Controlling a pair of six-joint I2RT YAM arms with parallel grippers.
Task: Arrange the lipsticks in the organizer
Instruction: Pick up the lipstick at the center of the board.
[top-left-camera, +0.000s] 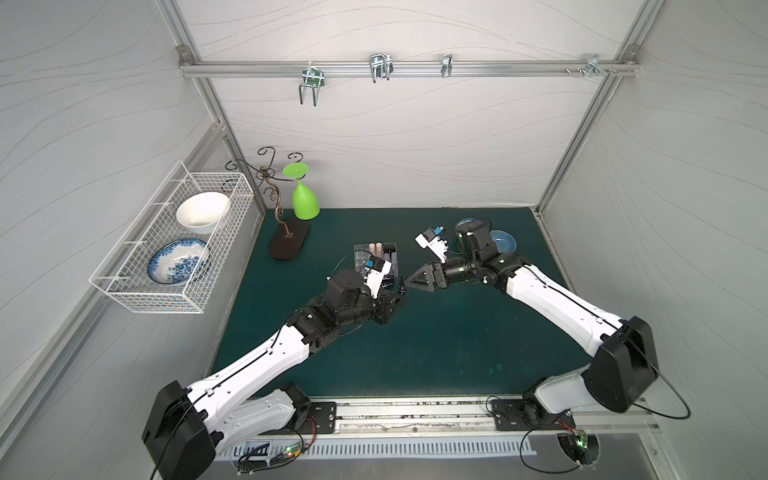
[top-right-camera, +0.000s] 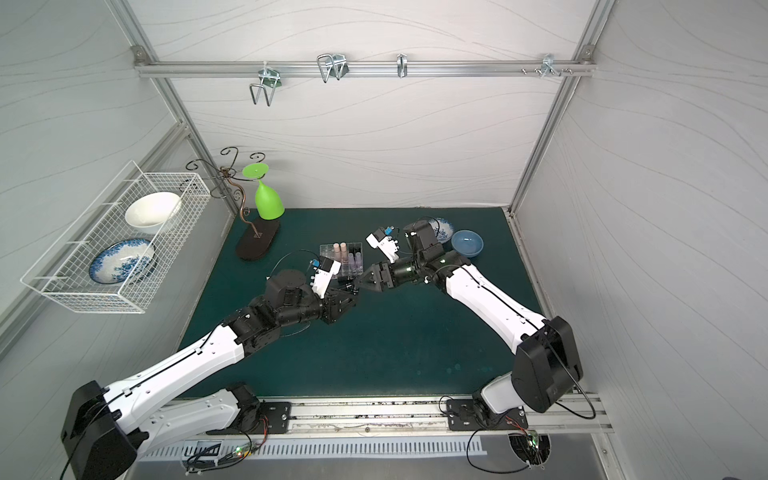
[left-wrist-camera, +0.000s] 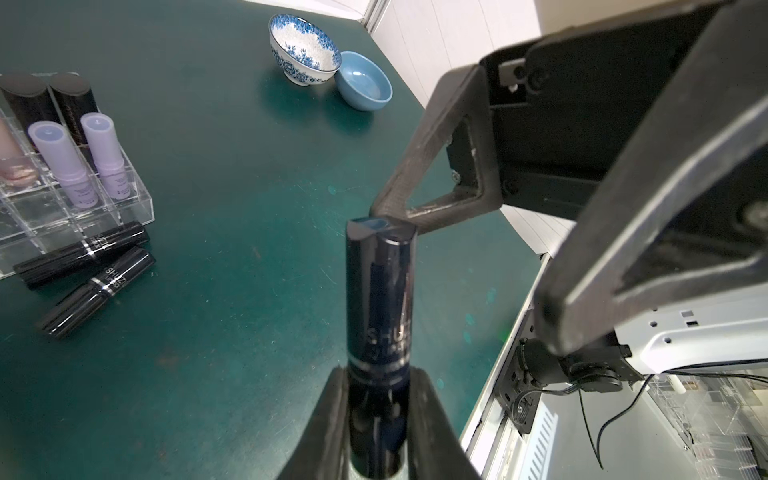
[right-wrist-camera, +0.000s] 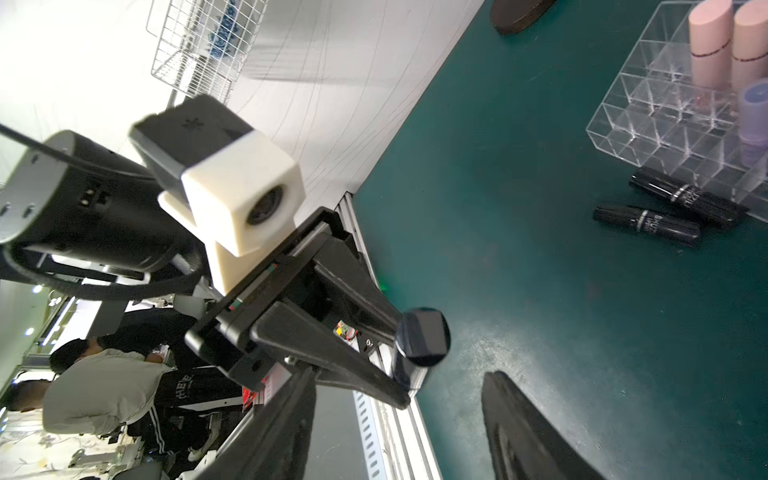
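My left gripper (left-wrist-camera: 380, 374) is shut on a glossy black lipstick (left-wrist-camera: 380, 299) and holds it above the green mat, its free end pointing at my right gripper (right-wrist-camera: 401, 372). The right gripper is open, and the tube's end (right-wrist-camera: 424, 336) is in the gap ahead of its fingers. In both top views the two grippers (top-left-camera: 401, 291) (top-left-camera: 409, 284) meet just in front of the clear organizer (top-left-camera: 361, 255) (top-right-camera: 328, 251). Pink lipsticks (right-wrist-camera: 710, 45), lilac ones (left-wrist-camera: 62, 162) and black ones (left-wrist-camera: 29, 99) stand in its cells. Two black lipsticks (left-wrist-camera: 83, 253) (left-wrist-camera: 95, 291) lie on the mat beside it.
A pale blue bowl (top-right-camera: 467, 243) and a blue-patterned bowl (left-wrist-camera: 305, 50) sit at the back right. A green glass (top-left-camera: 305, 199) hangs upside down on a metal stand (top-left-camera: 289, 245) at the back left. On the left wall hangs a white wire basket (top-left-camera: 124, 286) holding two bowls.
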